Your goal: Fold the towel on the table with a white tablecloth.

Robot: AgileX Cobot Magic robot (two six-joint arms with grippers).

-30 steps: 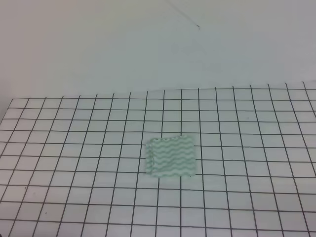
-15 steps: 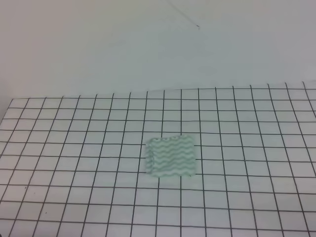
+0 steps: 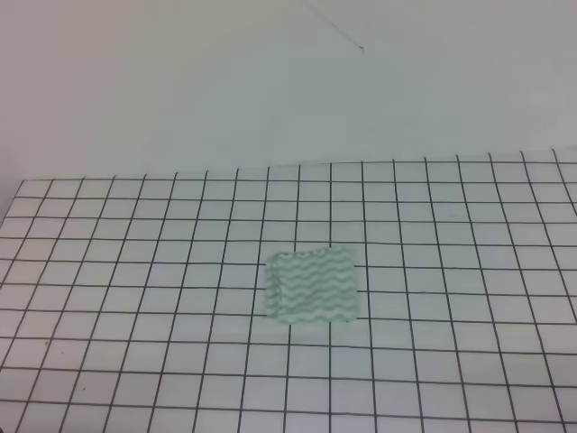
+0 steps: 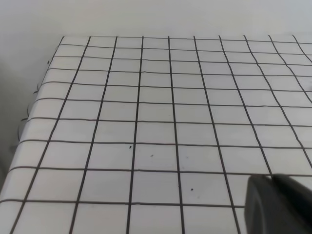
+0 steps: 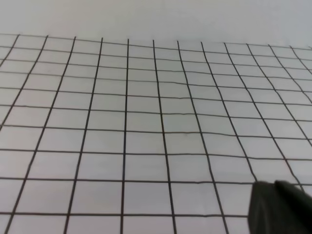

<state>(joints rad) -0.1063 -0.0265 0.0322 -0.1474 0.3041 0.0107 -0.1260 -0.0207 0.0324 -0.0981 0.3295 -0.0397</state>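
Exterior high view: the towel [image 3: 315, 286] lies flat near the middle of the table [image 3: 135, 271], well clear of its far and left edges, one layer showing along its left side, no pincer in sight. Left wrist view: bare grid by the table's left edge, a dark bit of the left pincer [image 4: 278, 204] at the lower right, opening cannot be told. Right wrist view: grid only, a dark corner of the right pincer [image 5: 280, 207], its opening likewise unreadable.

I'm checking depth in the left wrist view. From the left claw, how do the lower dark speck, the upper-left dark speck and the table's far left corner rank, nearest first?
1. Lower dark speck, just left of the left claw.
2. Upper-left dark speck, farther left and ahead.
3. Table's far left corner, top left.
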